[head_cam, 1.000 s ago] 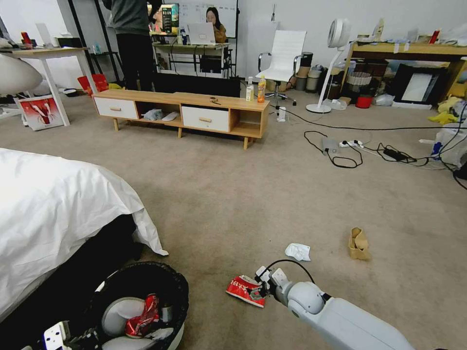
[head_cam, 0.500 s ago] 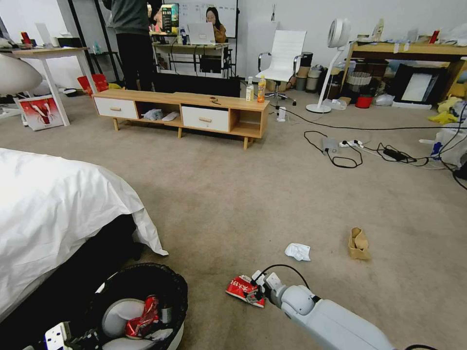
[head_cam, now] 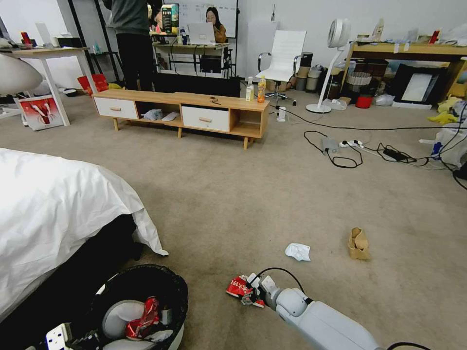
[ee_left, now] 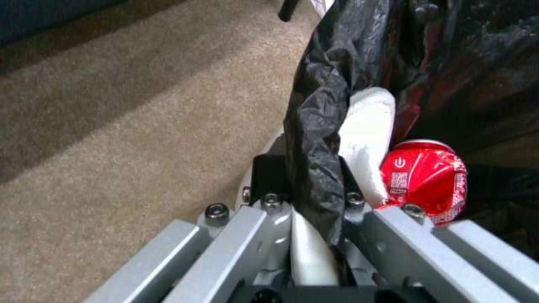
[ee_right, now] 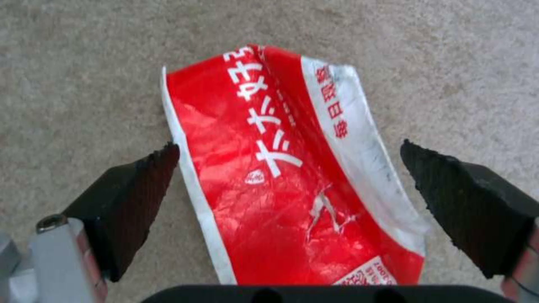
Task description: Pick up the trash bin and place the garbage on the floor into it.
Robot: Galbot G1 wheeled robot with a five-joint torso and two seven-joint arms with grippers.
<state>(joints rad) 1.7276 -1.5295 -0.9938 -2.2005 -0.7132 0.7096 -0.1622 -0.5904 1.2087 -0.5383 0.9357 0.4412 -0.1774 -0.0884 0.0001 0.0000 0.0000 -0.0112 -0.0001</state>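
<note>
Right jaws: my right gripper (ee_right: 286, 176) hangs low over the floor (head_cam: 253, 194) at about 6 o'clock in my head view, jaws wide apart, one black pad (ee_right: 134, 193) on each side of the flattened red-white carton (ee_right: 281, 168), neither touching it.
Carton: flat on the carpet, lying straight between my right pads.
Left jaws: my left gripper (ee_left: 306, 198) sits at 7 o'clock, clamped on the rim of the trash bin (head_cam: 146, 287), with the black bag lining (ee_left: 320, 126) pinched between the jaws.
Bin: down at 7 o'clock, beside the bed (head_cam: 53, 214); inside, a crushed red can (ee_left: 427, 181) lies against a white piece of trash.
Tissue: one crumpled white tissue (head_cam: 297, 251) on the carpet just past the carton, toward 2 o'clock from it.
Brown box: brown paper box (head_cam: 358, 243) near the tissue, off at its 3 o'clock.
Far off: a low wooden cabinet (head_cam: 185, 109) at 12 o'clock, two upright drink bottles (head_cam: 256, 90) on top.
</note>
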